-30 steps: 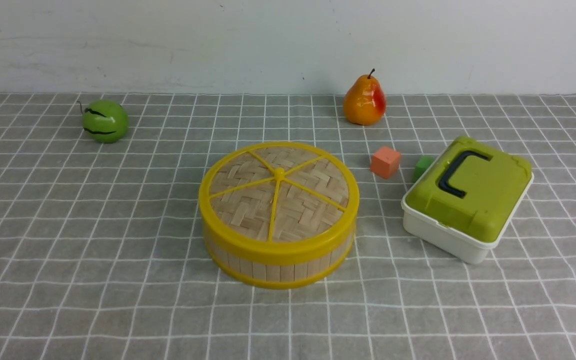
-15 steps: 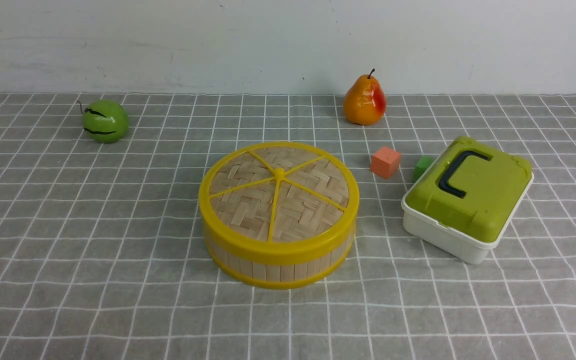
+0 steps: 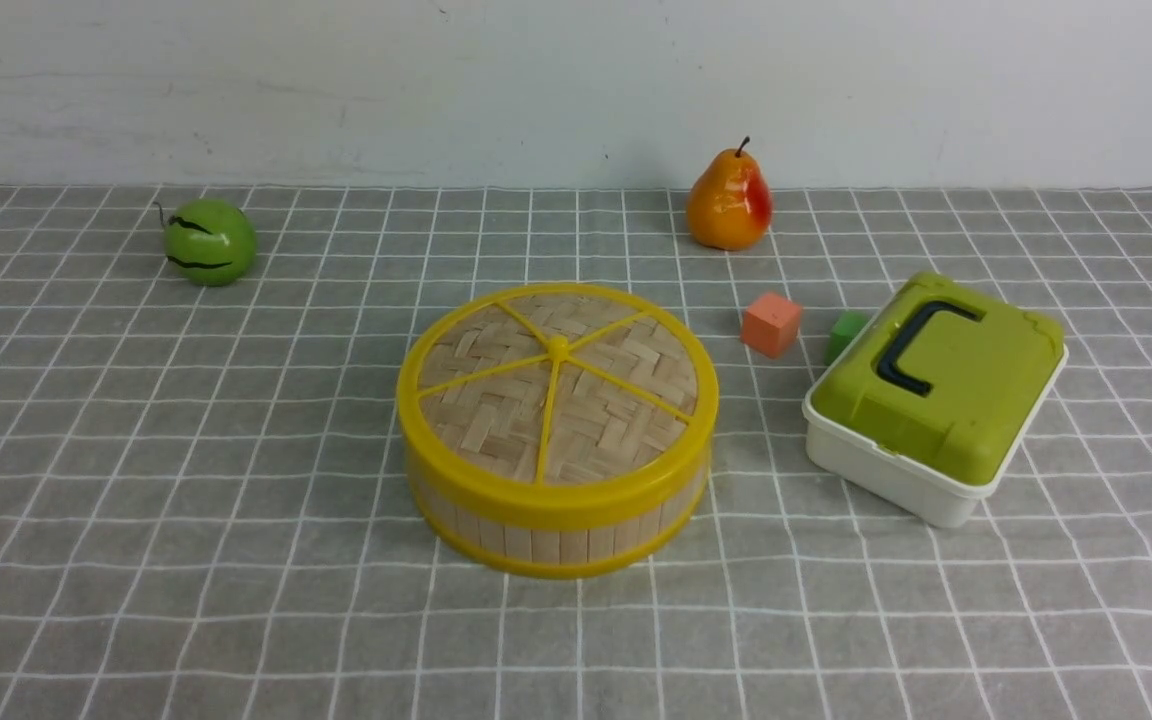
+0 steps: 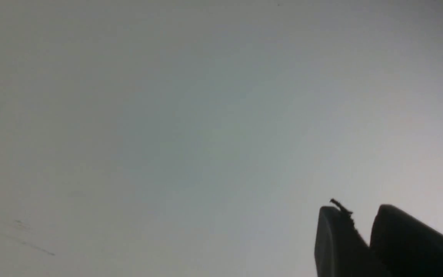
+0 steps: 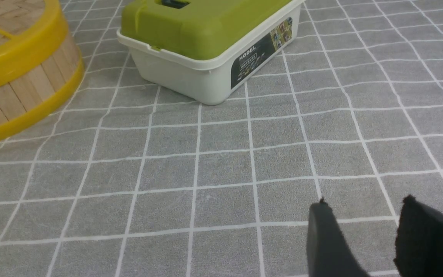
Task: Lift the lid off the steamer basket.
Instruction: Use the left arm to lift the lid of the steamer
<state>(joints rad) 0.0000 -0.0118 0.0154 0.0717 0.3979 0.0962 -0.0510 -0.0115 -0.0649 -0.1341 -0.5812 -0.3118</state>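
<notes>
Lid is on, folks, seated flat and square on top of the steamer basket, yellow rim on yellow rim, knob dead centre, right in the middle of the grey checked worktop in the front view. Out at ten o'clock from the basket, well apart, sits a green striped ball. At one o'clock, back by the wall, stands an orange pear, upright. At two o'clock there's an orange cube, a green cube just beside it, and at three o'clock a white box with a green top and dark handle, near the basket but not touching it. Over to the left wrist view: the left gripper shows two dark fingertips a small gap apart, nothing between them, against a plain pale grey blur. And the right wrist view: the right gripper is low over bare cloth, fingertips parted with a clear gap, holding nothing. Beyond it lie the box and one edge of the lidded basket, both well clear of the fingers.
</notes>
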